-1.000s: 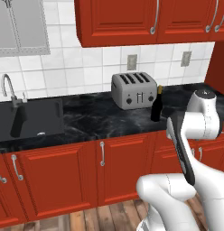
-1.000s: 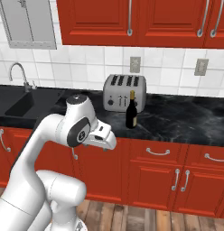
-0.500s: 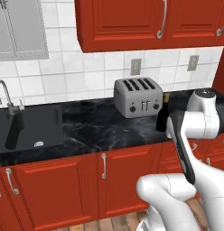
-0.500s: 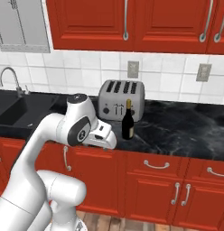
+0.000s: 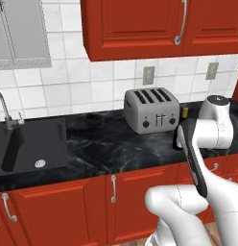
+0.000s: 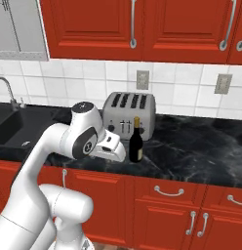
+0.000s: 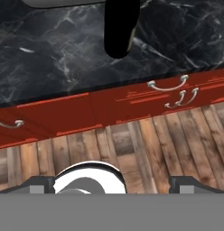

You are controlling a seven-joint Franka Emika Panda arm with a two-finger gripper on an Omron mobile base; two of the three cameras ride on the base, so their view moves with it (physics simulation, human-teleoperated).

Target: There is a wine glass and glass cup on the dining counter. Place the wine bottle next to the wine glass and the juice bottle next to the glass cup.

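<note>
a: view has come closer since a second ago, so the base is driving. wine bottle point(image 6: 136, 140) stands just right of the toaster point(image 6: 129, 114).

b: gripper point(image 6: 112, 148) spread wide, empty, short of bottle. no grasp yet.
</note>
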